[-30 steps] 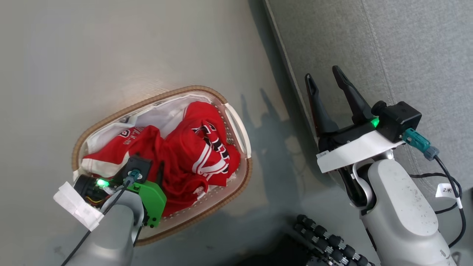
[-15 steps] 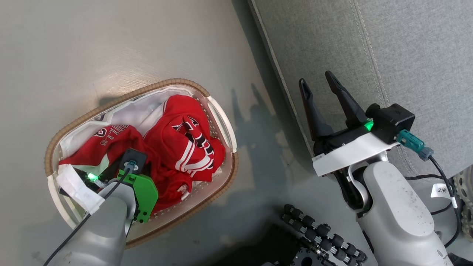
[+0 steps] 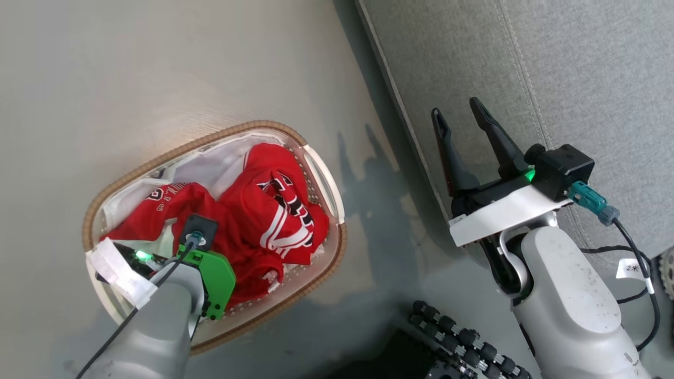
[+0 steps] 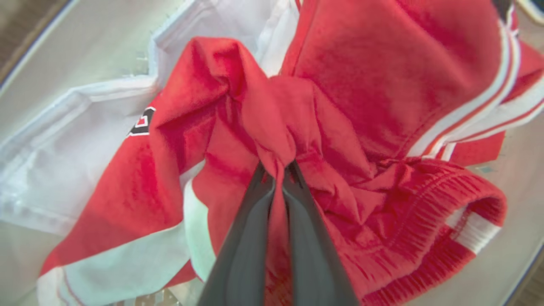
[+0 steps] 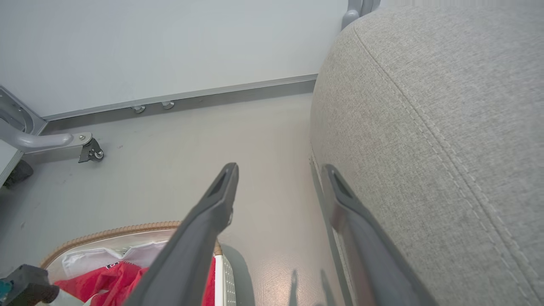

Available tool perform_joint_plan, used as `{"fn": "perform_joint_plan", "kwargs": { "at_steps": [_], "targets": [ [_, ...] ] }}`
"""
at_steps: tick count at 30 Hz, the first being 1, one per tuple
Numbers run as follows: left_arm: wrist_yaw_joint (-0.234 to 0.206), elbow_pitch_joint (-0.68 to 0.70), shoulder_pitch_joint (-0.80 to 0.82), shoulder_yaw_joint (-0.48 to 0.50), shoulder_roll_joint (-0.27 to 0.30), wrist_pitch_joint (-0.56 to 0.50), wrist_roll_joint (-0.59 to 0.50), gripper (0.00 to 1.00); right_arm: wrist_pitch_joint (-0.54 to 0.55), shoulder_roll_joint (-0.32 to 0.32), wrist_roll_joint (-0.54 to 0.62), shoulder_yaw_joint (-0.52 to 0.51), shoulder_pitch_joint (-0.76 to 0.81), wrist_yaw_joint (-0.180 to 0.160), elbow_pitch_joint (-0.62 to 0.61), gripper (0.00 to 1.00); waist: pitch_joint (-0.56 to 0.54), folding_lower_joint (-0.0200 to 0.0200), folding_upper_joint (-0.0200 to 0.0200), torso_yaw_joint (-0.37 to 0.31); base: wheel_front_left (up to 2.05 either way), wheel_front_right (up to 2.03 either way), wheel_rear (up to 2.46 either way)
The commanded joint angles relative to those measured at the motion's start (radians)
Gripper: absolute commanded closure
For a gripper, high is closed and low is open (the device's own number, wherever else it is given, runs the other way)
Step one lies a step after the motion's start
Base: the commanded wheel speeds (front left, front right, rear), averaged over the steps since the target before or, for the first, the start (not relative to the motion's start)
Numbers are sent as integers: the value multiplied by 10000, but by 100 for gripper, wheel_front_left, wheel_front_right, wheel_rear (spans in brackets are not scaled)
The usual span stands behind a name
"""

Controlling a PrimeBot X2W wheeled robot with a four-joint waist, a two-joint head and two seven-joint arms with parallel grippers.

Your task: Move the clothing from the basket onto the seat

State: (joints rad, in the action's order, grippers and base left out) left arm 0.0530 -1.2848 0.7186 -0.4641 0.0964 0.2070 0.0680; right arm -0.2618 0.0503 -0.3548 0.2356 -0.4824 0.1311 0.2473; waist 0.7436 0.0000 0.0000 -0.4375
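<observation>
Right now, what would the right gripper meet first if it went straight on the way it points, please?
Probably the floor beside the seat, though depth is unclear; the right gripper is open, one finger near the seat's edge.

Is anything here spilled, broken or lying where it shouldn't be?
Nothing stands out. The red jerseys lie crumpled but inside the basket, the left tool shut on a fold of one. The right tool hangs open near the seat edge. Nothing lies spilled on the floor.

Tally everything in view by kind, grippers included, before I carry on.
Red jerseys: 2
White liner: 1
Laundry basket: 1
Sofa cushion: 1
Grippers: 2 (left gripper, right gripper)
Total: 7
</observation>
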Motion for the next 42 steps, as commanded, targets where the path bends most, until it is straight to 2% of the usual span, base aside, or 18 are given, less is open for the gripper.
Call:
{"fn": "perform_joint_plan", "kwargs": {
  "at_steps": [1,11,18,23,28,42],
  "targets": [
    [47,21,-121,-17,-69,143,102,100,-46,24,139,-49,28,-6,47,0,-445,0,0,320,0,0,0],
    [282,576,-778,-130,-404,596,554,100,-46,34,815,-345,452,-6,371,0,-2132,0,0,1308,0,0,0],
    [424,1963,-1701,-356,-455,594,1078,100,-46,36,1246,-647,937,-6,686,0,-3296,0,0,2010,0,0,0],
    [356,2934,-2267,-596,-454,596,1528,100,-46,102,1339,-770,1341,-7,816,0,-3961,0,0,2435,0,0,0],
    [224,3847,-2601,-627,-452,588,1621,100,-46,207,1382,-838,1699,-7,926,0,-4521,0,0,2777,0,0,0],
    [355,6204,-2912,-436,-447,589,1558,100,-46,347,1371,-855,2482,-7,1236,0,-5785,0,0,3446,0,0,0]
  ]
}}
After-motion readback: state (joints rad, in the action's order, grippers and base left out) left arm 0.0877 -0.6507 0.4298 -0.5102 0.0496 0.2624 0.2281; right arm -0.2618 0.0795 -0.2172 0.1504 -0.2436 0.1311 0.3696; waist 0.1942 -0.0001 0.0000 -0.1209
